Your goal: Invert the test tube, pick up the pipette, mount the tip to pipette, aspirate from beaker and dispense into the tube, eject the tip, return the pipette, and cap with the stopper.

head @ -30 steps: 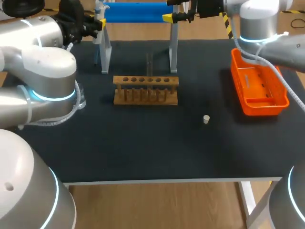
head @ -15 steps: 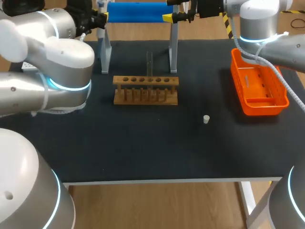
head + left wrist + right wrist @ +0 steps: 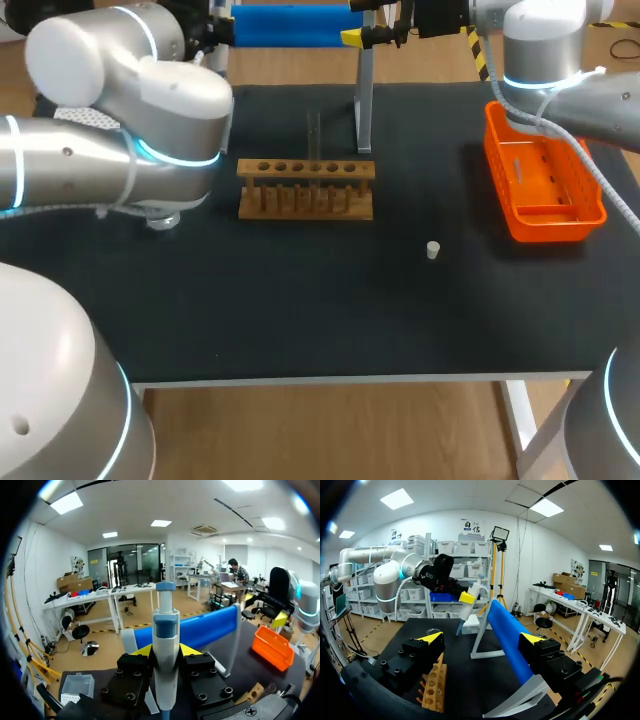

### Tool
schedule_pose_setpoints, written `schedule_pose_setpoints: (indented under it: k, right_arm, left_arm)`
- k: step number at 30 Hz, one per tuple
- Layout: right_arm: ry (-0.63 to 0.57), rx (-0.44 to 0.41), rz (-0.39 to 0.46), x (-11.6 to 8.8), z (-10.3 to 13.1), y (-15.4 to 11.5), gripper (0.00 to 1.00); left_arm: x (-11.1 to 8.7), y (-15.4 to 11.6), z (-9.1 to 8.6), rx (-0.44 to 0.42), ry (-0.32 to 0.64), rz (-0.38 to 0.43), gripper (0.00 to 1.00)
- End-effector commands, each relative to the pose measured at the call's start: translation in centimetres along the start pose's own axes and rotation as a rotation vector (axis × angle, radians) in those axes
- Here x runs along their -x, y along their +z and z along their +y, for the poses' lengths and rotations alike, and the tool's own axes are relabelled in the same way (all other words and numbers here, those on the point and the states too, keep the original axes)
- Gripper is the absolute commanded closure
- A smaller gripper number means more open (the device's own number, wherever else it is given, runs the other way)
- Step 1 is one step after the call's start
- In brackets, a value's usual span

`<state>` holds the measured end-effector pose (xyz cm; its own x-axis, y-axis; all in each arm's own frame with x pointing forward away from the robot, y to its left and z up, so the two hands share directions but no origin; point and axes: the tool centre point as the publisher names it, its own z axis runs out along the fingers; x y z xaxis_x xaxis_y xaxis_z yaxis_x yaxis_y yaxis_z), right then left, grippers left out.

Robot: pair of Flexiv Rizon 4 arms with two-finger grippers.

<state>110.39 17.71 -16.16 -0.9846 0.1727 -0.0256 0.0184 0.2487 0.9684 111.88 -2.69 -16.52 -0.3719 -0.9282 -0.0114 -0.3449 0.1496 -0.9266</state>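
Observation:
My left gripper [image 3: 165, 651] is shut on the white and blue pipette [image 3: 166, 640], which stands upright between its yellow fingertips. From overhead this gripper [image 3: 210, 28] is at the table's far left, beside the blue-barred pipette stand [image 3: 290, 24]. A clear test tube [image 3: 313, 135] stands in the wooden rack [image 3: 305, 188]. The small white stopper [image 3: 432, 250] lies on the mat to the rack's right. My right gripper [image 3: 360, 22] hangs open at the stand's right end; the blue bar [image 3: 507, 640] runs between its open fingers [image 3: 431, 637], untouched.
An orange tray [image 3: 540, 180] sits at the right side of the table. A clear tip box [image 3: 77, 685] stands at the table's left, partly under my left arm. My left arm's elbow [image 3: 150, 120] covers the mat left of the rack, with a glass base [image 3: 160, 222] showing under it.
My left arm's elbow has swung right across the table toward the rack, covering the stand's left leg; the pipette stays in its grip. The right arm has not moved.

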Motion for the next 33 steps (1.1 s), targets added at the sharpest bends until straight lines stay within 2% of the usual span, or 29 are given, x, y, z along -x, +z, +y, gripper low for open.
schedule_pose_setpoints:
  k: [1,20,33]
  right_arm:
    - [0.001,-0.004,0.005,0.1,0.1,-0.1,0.00]
    - [0.001,-0.004,0.005,0.1,0.1,-0.1,0.00]
    - [0.001,-0.004,0.005,0.1,0.1,-0.1,0.00]
  left_arm:
    - [-0.5,1.0,-0.6,0.052,-0.009,-0.060,1.00]
    - [-0.2,4.0,-0.8,0.134,-0.071,-0.142,1.00]
    - [-0.3,4.8,-0.2,0.182,-0.100,-0.153,1.00]
